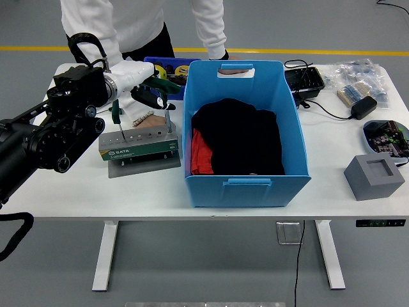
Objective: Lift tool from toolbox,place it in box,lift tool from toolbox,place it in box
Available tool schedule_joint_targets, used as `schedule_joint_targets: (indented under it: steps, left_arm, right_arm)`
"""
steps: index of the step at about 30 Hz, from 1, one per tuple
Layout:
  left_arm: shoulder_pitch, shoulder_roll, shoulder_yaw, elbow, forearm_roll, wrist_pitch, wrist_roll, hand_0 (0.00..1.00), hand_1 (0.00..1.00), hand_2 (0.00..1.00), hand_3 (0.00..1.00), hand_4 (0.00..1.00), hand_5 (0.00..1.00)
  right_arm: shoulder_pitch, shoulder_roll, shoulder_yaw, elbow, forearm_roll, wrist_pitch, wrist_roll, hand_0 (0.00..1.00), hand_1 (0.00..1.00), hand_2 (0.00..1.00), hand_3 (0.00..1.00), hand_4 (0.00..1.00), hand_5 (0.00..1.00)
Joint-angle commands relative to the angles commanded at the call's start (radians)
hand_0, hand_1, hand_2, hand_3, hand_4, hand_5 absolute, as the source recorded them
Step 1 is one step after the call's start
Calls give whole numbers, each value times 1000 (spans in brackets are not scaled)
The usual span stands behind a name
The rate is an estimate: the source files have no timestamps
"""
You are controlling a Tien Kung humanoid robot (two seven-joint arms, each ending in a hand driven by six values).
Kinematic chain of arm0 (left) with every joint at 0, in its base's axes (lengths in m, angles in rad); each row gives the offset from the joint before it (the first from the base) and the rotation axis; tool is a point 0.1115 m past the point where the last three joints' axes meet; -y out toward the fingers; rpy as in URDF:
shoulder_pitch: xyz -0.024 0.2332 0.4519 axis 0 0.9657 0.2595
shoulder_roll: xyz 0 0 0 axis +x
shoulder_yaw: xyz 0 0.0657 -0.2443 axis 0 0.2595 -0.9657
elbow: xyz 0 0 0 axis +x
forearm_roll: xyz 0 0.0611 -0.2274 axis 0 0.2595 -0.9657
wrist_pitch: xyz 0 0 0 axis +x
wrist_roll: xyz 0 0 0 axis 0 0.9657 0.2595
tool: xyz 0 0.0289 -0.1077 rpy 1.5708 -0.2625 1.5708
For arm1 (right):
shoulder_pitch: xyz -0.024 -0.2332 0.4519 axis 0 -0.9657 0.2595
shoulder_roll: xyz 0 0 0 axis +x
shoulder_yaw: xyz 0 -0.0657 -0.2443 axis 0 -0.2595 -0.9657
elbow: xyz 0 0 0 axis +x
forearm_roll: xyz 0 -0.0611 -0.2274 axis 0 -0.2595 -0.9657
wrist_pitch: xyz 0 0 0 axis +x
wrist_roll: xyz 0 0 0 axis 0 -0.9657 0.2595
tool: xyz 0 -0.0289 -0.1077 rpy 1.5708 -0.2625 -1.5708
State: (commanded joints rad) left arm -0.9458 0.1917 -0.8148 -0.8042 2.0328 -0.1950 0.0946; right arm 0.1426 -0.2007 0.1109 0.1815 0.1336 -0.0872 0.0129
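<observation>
A green SATA tool holder [137,145] sits on a grey plate on the left of the table. Two green-handled tools stand upright in it: a small one [115,112] at its left end and a T-handle one [169,114] at its right end. My left hand [148,88], white with dark fingers, reaches over the holder. Its fingers are curled on the T-handle tool's green grip, and the shaft still stands in the holder. The open blue box [246,183] stands just right of the holder, with black and red cloth inside. My right hand is out of view.
A person in white stands at the far side with one hand [224,57] behind the blue box. A blue bin [167,65] with yellow items lies behind my hand. To the right are a black tray [303,80], bagged parts [358,78], a black adapter [362,107] and a grey block [375,177].
</observation>
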Motion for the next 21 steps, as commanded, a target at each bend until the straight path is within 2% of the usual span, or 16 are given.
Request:
schedule_joint_targets:
  steps: [3, 4, 9, 10, 15, 16, 21]
  left_arm:
    - [-3, -5, 10, 9, -5, 12, 6, 315, 283, 285, 405, 998, 743]
    - [-2, -7, 12, 11, -6, 16, 8, 256, 189, 198, 326, 998, 769]
    - [2, -14, 23, 15, -8, 36, 20, 256, 189, 198, 326, 998, 769]
    - [2, -15, 27, 16, -7, 39, 21, 188, 126, 148, 256, 998, 778]
    - [-3, -18, 35, 31, -11, 54, 28, 188, 126, 148, 256, 998, 778]
    - [-3, -19, 36, 33, -13, 57, 28, 162, 85, 110, 198, 998, 788]
    - [-1, -23, 48, 49, -34, 98, 29, 162, 85, 110, 198, 998, 788]
  right_arm:
    - [-1, 0, 3, 0, -5, 0, -1, 741, 732, 780, 615, 833, 746]
    - [-1, 0, 3, 0, -6, 0, -1, 740, 733, 779, 615, 833, 746]
    - [-2, 2, 4, 1, -7, 0, -1, 740, 733, 779, 615, 833, 746]
    - [-2, 2, 5, 1, -7, 0, -1, 740, 734, 778, 614, 831, 745]
    - [-1, 1, 1, 1, -1, 0, 0, 740, 734, 778, 614, 831, 745]
    - [0, 1, 1, 1, 0, 0, 0, 740, 733, 778, 613, 831, 745]
    - [2, 1, 0, 1, 0, 1, 1, 740, 733, 778, 613, 831, 745]
